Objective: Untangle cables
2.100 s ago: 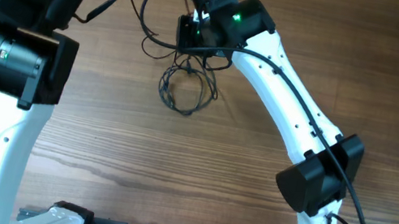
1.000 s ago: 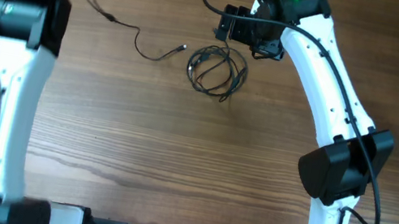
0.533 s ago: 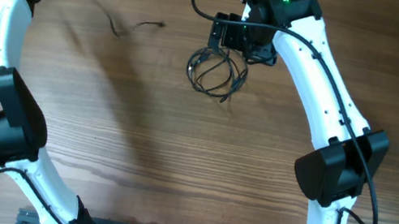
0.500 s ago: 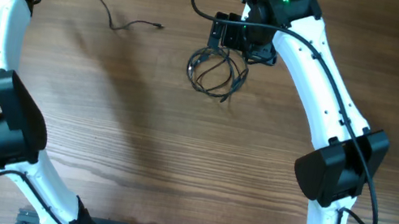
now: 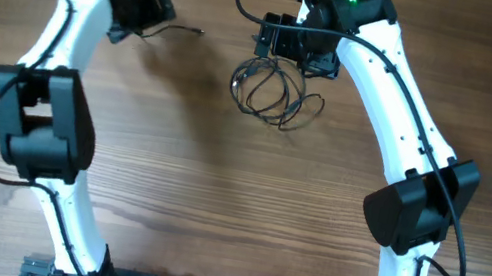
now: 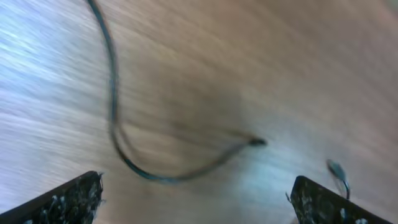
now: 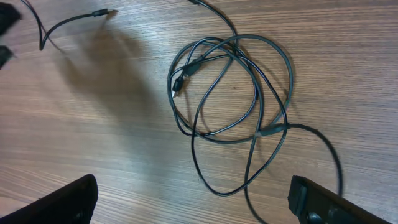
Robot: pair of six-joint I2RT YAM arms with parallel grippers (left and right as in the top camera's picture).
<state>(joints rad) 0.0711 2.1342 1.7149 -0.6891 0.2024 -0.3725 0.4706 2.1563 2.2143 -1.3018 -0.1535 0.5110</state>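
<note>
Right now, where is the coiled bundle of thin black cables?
Overhead view: the coiled black cable bundle lies upper centre on the wooden table, just ahead of the right tool.

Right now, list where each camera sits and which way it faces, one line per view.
Overhead: fixed above the table, looking straight down. It shows both arms, the left tool and the right tool.
Left wrist: low over the wood, blurred, facing the loose strand. Its own open tool frames the bottom corners.
Right wrist: above the coiled bundle, looking down. Its own open tool frames the bottom corners.
Shared: overhead and right wrist both show the coiled bundle and the loose strand.
</note>
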